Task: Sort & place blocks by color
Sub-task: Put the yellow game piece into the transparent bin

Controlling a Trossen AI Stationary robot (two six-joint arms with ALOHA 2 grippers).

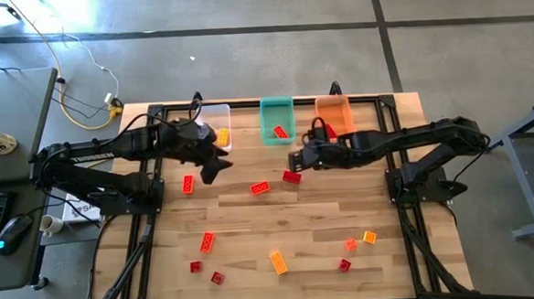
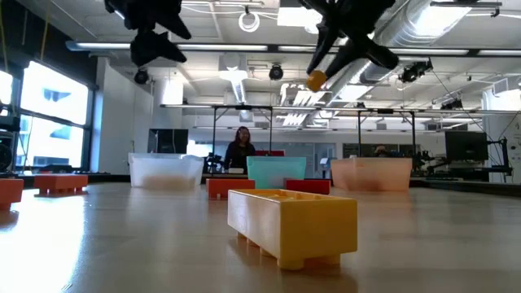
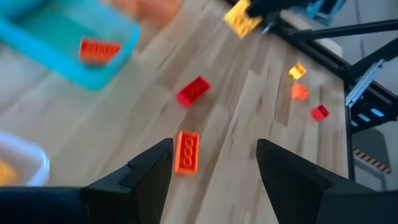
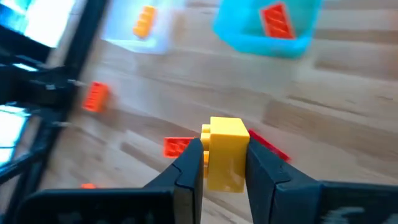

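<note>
My right gripper [image 4: 225, 163] hangs above the table's middle, in front of the teal bin [image 1: 276, 120], shut on a yellow block [image 4: 227, 140]. That block also shows high above the table in the low view [image 2: 316, 79]. My left gripper [image 3: 214, 149] hovers open near the clear bin [image 1: 212, 123], with nothing between its fingers. An orange-red block [image 3: 187, 151] lies flat on the table below it. Several red and orange blocks lie scattered on the wood, such as one red [image 1: 292, 176] and one orange [image 1: 278, 261]. The teal bin holds a red block [image 1: 281, 131] and the clear bin a yellow one [image 1: 221, 136]. My right gripper pinches the yellow block between its two fingers, which lie on two opposite sides [image 4: 210, 163] of it. The block's far end sticks out past the fingertips. The fingers slant down from the table's right side. The block is lifted clear of the table.
An orange bin [image 1: 334, 114] stands right of the teal one at the far edge. Dark frame rails [image 1: 408, 224] run along the table's left and right sides. A big yellow block [image 2: 293, 224] lies close to the low camera. A person [image 2: 242, 150] stands in the room beyond.
</note>
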